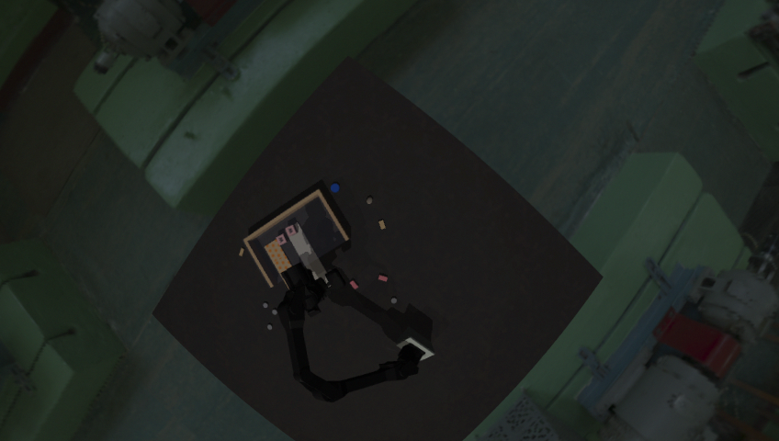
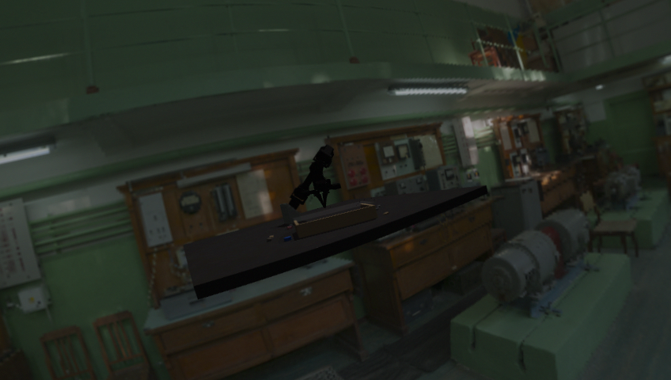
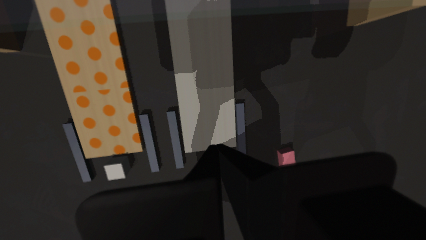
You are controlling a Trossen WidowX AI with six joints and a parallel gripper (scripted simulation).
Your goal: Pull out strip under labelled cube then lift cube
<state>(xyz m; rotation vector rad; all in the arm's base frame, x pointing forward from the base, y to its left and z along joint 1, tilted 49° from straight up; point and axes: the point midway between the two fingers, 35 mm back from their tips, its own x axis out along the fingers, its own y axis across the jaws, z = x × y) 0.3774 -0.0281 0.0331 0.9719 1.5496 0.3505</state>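
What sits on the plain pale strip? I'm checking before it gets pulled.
A pink cube at its box end, top view; anything underneath the plain pale strip is covered.

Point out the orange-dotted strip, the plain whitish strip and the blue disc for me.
Orange-dotted tan strip (image 1: 276, 254) (image 3: 94, 53): top and wrist views, upper face.
Plain whitish strip (image 1: 301, 244) (image 3: 211, 70): top and wrist views, upper face.
Blue round disc (image 1: 334, 187) (image 2: 288, 238): top and exterior views, its body.
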